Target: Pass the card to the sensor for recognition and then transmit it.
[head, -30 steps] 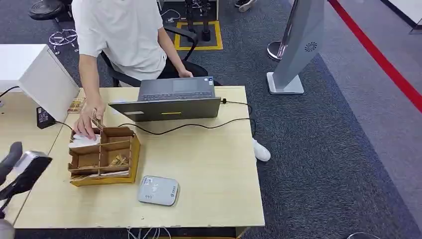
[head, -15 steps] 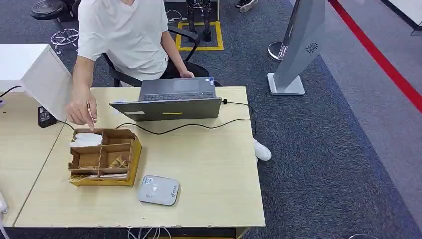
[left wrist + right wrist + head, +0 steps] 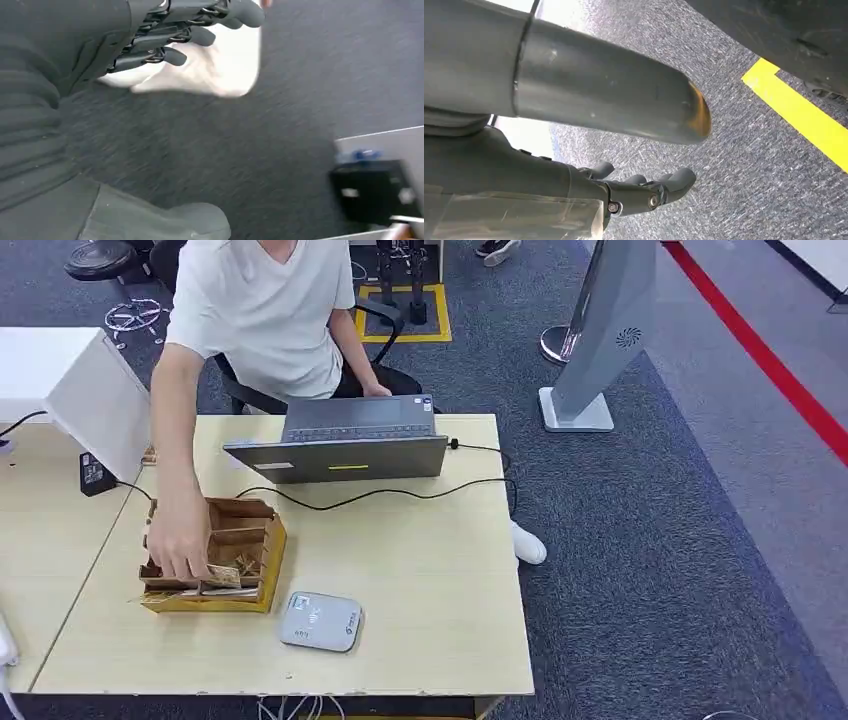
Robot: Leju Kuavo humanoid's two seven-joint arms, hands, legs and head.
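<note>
1. A person in a white T-shirt (image 3: 265,310) sits at the far side of the bench (image 3: 420,580), at 12 o'clock from the robot, and reaches one hand (image 3: 180,545) into the near cells of a brown divided cardboard box (image 3: 255,540) at about 10 o'clock.
2. A card (image 3: 222,577) lies tilted in the box's near cell, just beside the person's fingertips; whether they touch it cannot be told.
3. The grey card sensor (image 3: 320,621) rests flat on the bench just beside the box's near right corner, apart from the card.
4. A grey laptop (image 3: 340,445) stands open at 12 o'clock, its black cable (image 3: 400,494) trailing across the bench top.
5. The left hand (image 3: 185,35) hangs over dark carpet, fingers loosely curled and apart, holding nothing.
6. The right hand (image 3: 644,192) hangs above grey carpet near a yellow floor stripe (image 3: 804,120), fingers slightly bent and spread, holding nothing.
</note>
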